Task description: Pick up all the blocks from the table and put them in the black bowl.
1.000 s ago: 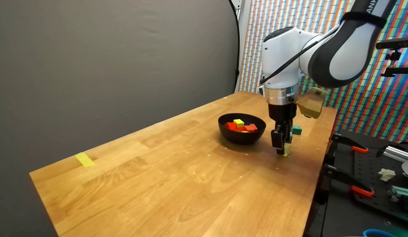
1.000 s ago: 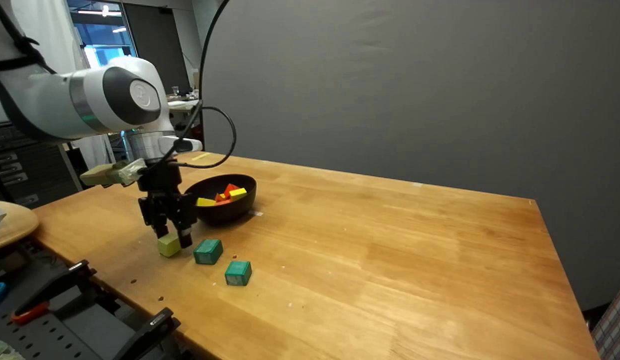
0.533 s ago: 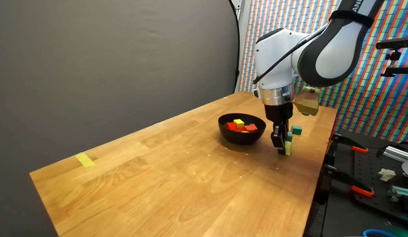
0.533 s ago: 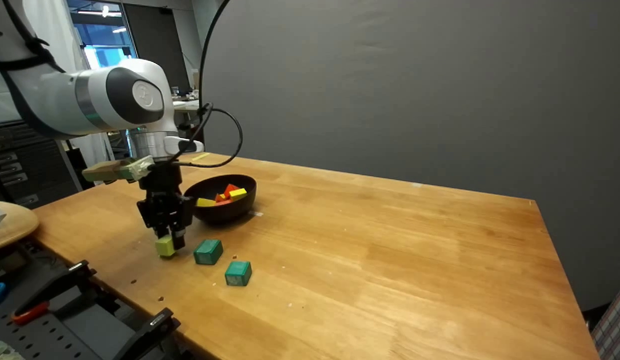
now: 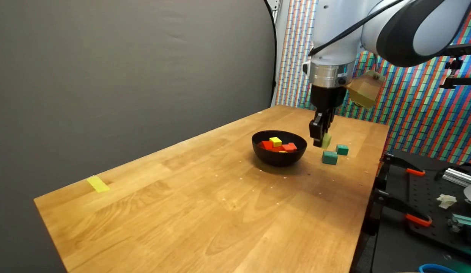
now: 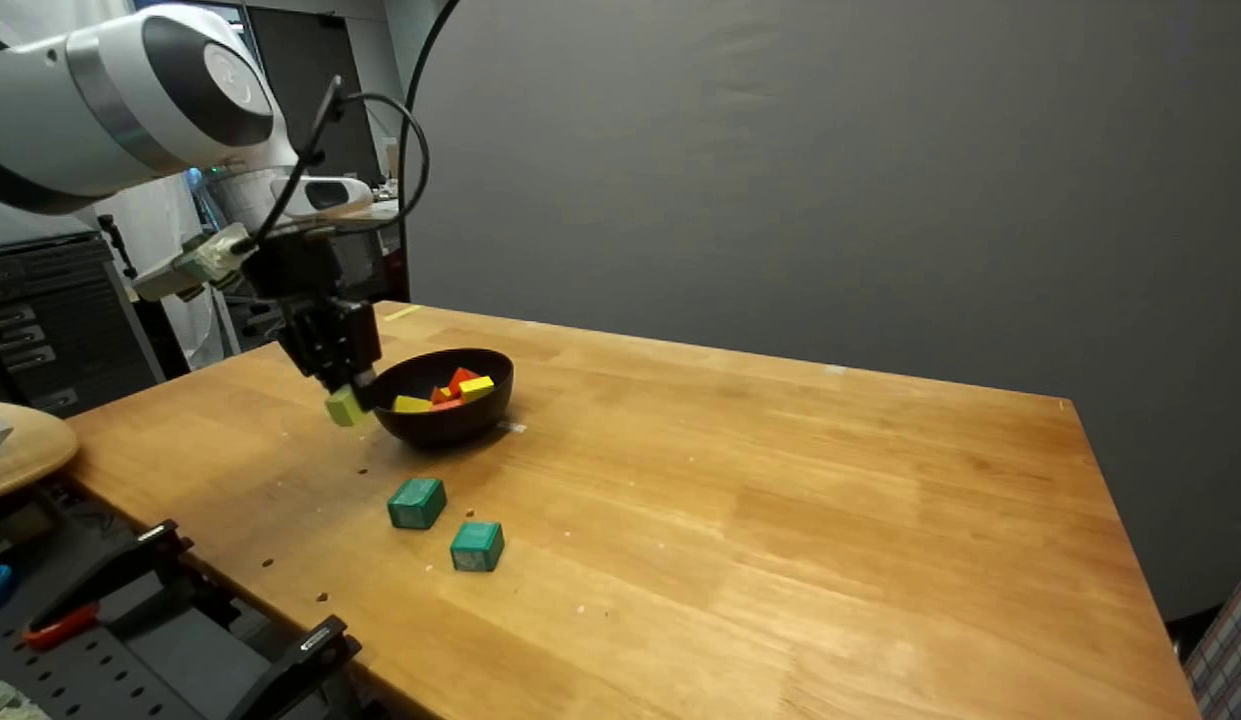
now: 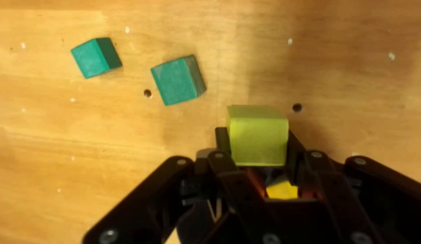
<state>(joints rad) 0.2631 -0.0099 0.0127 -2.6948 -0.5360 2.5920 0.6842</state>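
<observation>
I'm pinching the yellow-green block (image 7: 258,140) in the gripper (image 7: 258,144) just right of wrist-view centre, two green blocks (image 7: 177,81) upper left, black bowl (image 5: 279,160) centre-right in an exterior view, arm emblem (image 6: 228,77) too small to read.

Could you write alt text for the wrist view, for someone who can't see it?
A black gripper at the bottom holds a yellow-green block over a light wooden table. Two green blocks rest apart on the table at upper left; below the held one, a brighter yellow block shows, partly hidden by the gripper.
</observation>
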